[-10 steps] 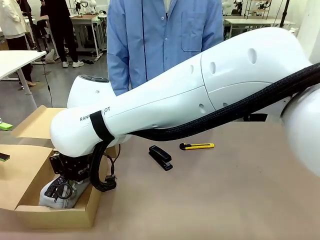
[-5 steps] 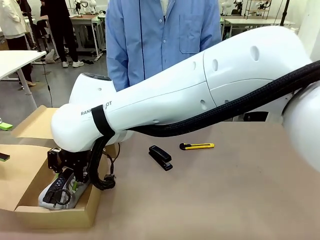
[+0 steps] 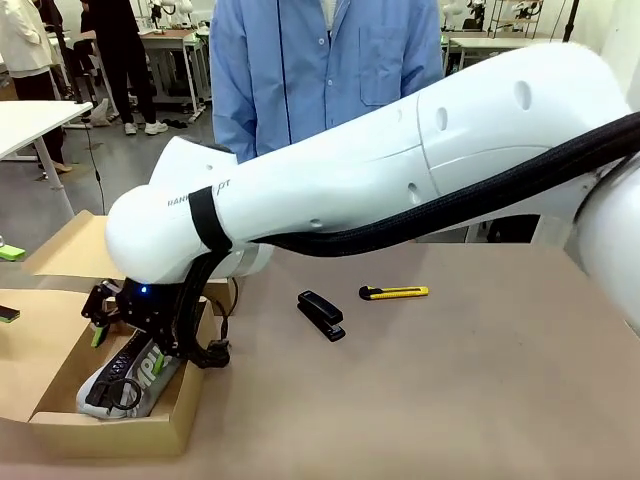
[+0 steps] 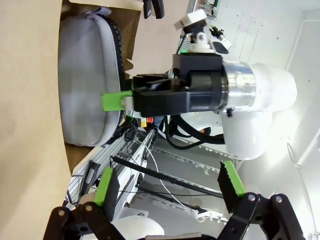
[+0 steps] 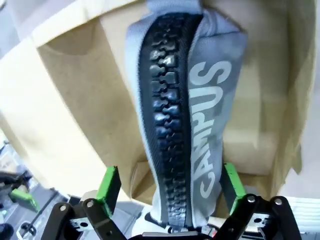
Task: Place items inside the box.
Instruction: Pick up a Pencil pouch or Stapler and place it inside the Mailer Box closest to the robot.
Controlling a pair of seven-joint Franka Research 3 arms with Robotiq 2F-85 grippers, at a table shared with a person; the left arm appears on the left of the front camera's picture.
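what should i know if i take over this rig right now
Right gripper: open, hovering over the grey CAMPUS pencil case, holding nothing.
Left gripper: open, empty.
Done: the pencil case lies inside the cardboard box.
Left: the black stapler and the yellow utility knife lie apart on the table, outside the box; both have yet to go in.

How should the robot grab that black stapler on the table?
Probably from straight above, pinching the black stapler across its narrow sides near the middle. It lies flat and long on the table, nothing touching it.
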